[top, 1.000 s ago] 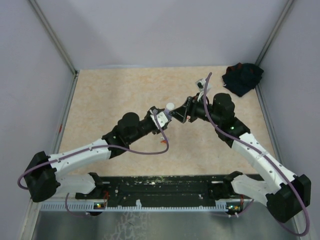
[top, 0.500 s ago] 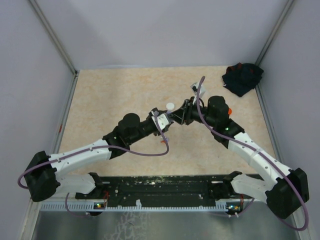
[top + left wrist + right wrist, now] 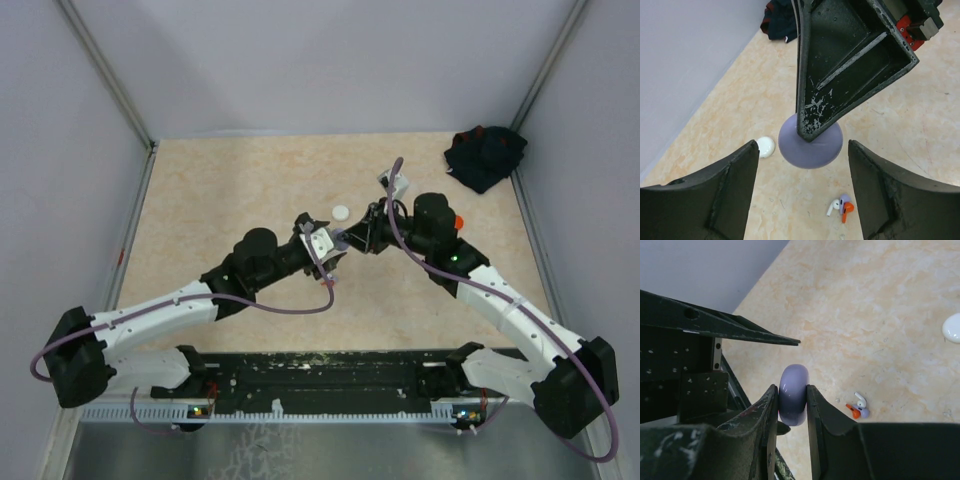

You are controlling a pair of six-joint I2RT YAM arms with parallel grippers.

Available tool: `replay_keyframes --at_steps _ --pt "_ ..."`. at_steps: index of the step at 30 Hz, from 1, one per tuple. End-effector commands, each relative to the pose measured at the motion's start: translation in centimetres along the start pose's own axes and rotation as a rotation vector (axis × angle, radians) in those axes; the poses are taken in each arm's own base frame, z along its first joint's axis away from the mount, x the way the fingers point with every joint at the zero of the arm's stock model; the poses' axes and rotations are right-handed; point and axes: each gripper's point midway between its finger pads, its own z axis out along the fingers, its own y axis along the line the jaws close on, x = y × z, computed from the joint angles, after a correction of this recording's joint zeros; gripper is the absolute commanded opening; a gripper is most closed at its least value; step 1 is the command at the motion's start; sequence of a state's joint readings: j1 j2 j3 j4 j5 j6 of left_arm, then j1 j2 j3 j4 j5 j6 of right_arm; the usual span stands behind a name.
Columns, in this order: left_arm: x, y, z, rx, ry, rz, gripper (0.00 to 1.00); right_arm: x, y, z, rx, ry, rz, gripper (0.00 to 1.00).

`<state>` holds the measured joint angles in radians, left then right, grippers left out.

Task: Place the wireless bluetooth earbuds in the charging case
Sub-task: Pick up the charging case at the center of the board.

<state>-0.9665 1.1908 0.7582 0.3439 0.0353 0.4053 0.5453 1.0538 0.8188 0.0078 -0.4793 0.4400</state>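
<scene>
My right gripper point(image 3: 792, 390) is shut on a round lavender charging case point(image 3: 793, 395) and holds it roughly flat above the table. In the left wrist view the case point(image 3: 810, 147) hangs from the right gripper's finger point(image 3: 840, 65), between the wide-apart fingers of my open, empty left gripper point(image 3: 802, 150). Three tiny earbuds, white point(image 3: 831, 207), purple point(image 3: 844, 201) and orange point(image 3: 847, 212), lie together on the table below; they also show in the right wrist view point(image 3: 858, 407). In the top view the two grippers, left point(image 3: 325, 243) and right point(image 3: 358, 238), meet at mid-table.
A round white case point(image 3: 341, 212) lies on the table just beyond the grippers; it also shows in the left wrist view point(image 3: 765, 147) and the right wrist view point(image 3: 952, 327). A dark cloth point(image 3: 485, 155) lies at the far right corner.
My right gripper has moved down a little and closed on the lavender case, close to the left gripper. The left arm has shifted a little. The white case has not moved.
</scene>
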Motion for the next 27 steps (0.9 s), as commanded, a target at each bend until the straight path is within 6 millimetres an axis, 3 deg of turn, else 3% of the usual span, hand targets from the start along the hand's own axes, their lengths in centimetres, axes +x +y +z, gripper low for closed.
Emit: replay_keyframes --at_steps 1,9,18,27 --pt "-1.2 0.1 -1.3 0.004 0.017 -0.049 0.79 -2.6 1.7 -0.9 -0.020 -0.048 -0.108 0.00" --pt "-1.5 -0.1 -4.3 0.079 0.075 -0.058 0.88 -2.6 1.9 -1.2 -0.032 -0.002 -0.192 0.00" --pt "-2.0 2.0 -6.3 0.287 -0.025 -0.235 0.86 -3.3 3.8 -1.4 -0.132 -0.001 -0.295 0.00" --pt "-1.9 0.0 -6.4 0.476 -0.032 -0.328 0.82 -3.1 6.4 -1.1 -0.321 0.026 -0.349 0.00"
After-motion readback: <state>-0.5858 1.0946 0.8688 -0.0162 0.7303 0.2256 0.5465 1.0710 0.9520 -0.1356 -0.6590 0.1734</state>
